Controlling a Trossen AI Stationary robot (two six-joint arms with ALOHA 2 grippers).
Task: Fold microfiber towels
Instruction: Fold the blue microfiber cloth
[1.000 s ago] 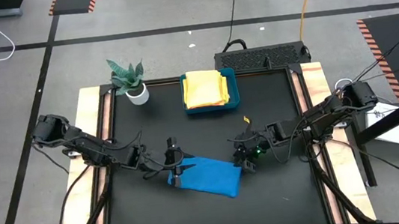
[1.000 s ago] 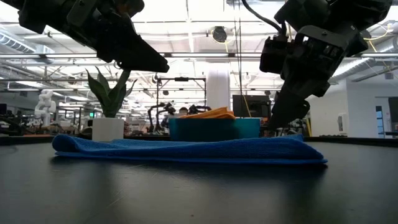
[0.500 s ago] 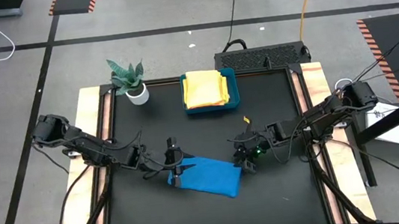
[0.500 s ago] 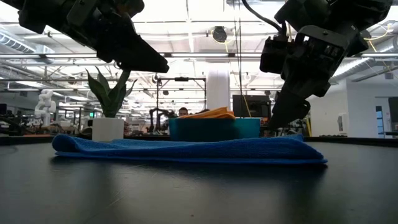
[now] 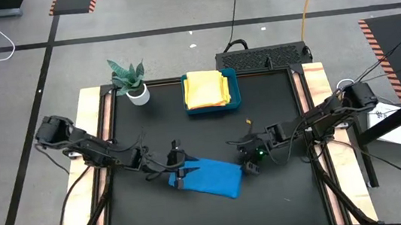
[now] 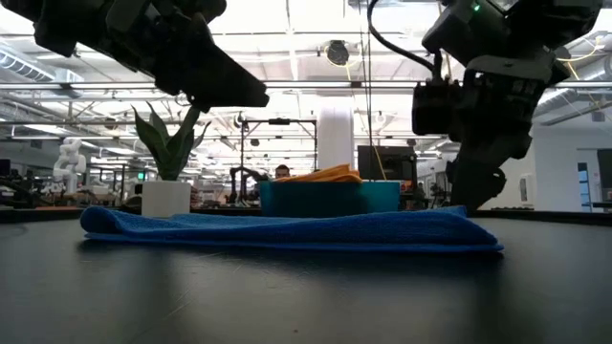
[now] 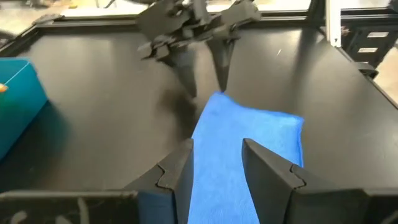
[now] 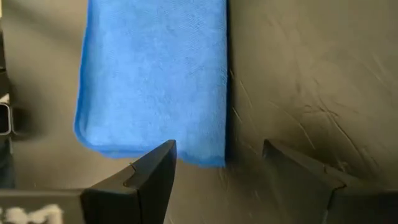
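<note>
On the black table (image 5: 285, 194), toward its front middle, a blue microfiber towel (image 5: 206, 178) lies folded into a flat oblong, resting slightly askew to the table edges. From the low view it shows as a thin, layered pad (image 6: 287, 229) lying flat on the surface.

Left gripper (image 5: 182, 169) hangs just over the towel's left end; its wrist view shows the two dark fingers (image 7: 177, 177) spread apart with blue cloth visible between them, holding nothing. Right gripper (image 5: 250, 166) sits at the towel's right end, just off its corner. Its fingers (image 8: 149, 171) stand wide apart above that edge of the cloth, with bare table under one of them, and nothing is gripped.

At the back of the table a teal-blue tray (image 5: 213, 107) holds a stack of yellow folded towels (image 5: 206, 88), the top one looking orange from the low view. A small potted plant (image 5: 131, 81) in a white pot stands beside the tray, to its left.
</note>
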